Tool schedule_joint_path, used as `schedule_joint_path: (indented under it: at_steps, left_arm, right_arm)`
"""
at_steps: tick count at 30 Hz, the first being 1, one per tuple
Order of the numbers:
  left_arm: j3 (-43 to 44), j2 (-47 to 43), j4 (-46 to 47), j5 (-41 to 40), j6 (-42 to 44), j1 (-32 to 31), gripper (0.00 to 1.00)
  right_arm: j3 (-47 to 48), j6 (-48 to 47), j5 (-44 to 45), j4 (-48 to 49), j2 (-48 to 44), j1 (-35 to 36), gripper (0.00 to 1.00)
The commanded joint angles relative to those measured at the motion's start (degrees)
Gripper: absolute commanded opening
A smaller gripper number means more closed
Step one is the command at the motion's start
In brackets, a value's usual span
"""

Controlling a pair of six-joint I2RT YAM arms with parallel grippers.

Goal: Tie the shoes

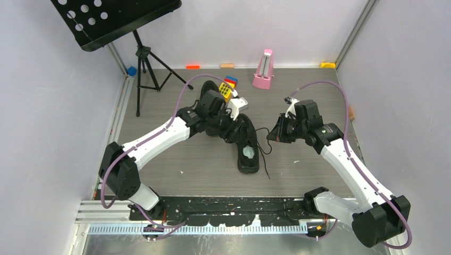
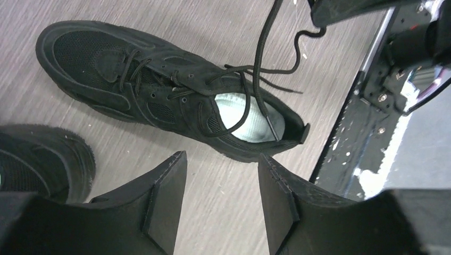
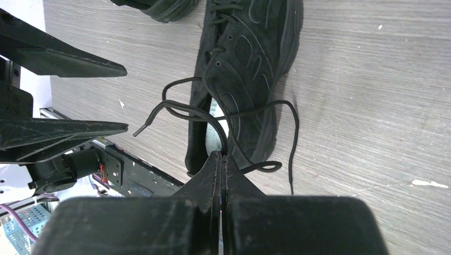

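One black shoe (image 1: 248,146) lies mid-table, its heel towards the arms and its pale insole showing. It also shows in the left wrist view (image 2: 159,85) and in the right wrist view (image 3: 250,58). The second shoe (image 2: 42,159) lies beside it, mostly hidden under my left arm in the top view; its edge shows in the right wrist view (image 3: 159,8). My left gripper (image 1: 234,130) is open and empty above the floor beside the first shoe (image 2: 222,156). My right gripper (image 1: 272,133) is shut on a thin black lace (image 3: 181,109) at its tips (image 3: 222,155). That lace (image 2: 260,58) rises from the shoe.
A black music stand (image 1: 143,58) stands at the back left. A pink metronome (image 1: 262,69) and coloured blocks (image 1: 230,87) sit near the back. The black base rail (image 1: 239,204) runs along the near edge. Walls close in both sides.
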Motion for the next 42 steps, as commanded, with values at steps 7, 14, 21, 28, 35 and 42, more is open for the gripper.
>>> schedule_joint_path:
  at_steps: [7,14,21,28,35,42]
  left_arm:
    - [-8.9,-3.7,14.9,9.7,25.4,0.0,0.53]
    - [-7.7,-0.2,16.3,11.2,26.1,-0.1,0.51]
    - [-5.2,3.1,14.9,12.2,27.4,-0.7,0.41]
    - [-5.1,3.9,13.8,12.9,28.9,-0.7,0.37]
    - [-5.1,3.2,15.4,12.4,27.4,-0.7,0.00]
    - [-2.8,4.1,13.9,11.2,22.7,-0.6,0.00]
  right_arm:
    - [-2.8,4.8,1.1,4.3,-2.7,-0.1,0.00]
    - [-2.9,4.7,-1.5,4.2,-2.2,0.0,0.00]
    - [-3.2,4.2,-2.4,2.7,-2.8,-0.1,0.00]
    - [-4.0,4.0,-3.2,2.1,-2.5,1.5,0.00]
    - [-3.6,2.4,-3.6,2.1,-0.2,6.4,0.00]
    - [-0.8,1.6,-1.0,3.4,6.2,13.6,0.00]
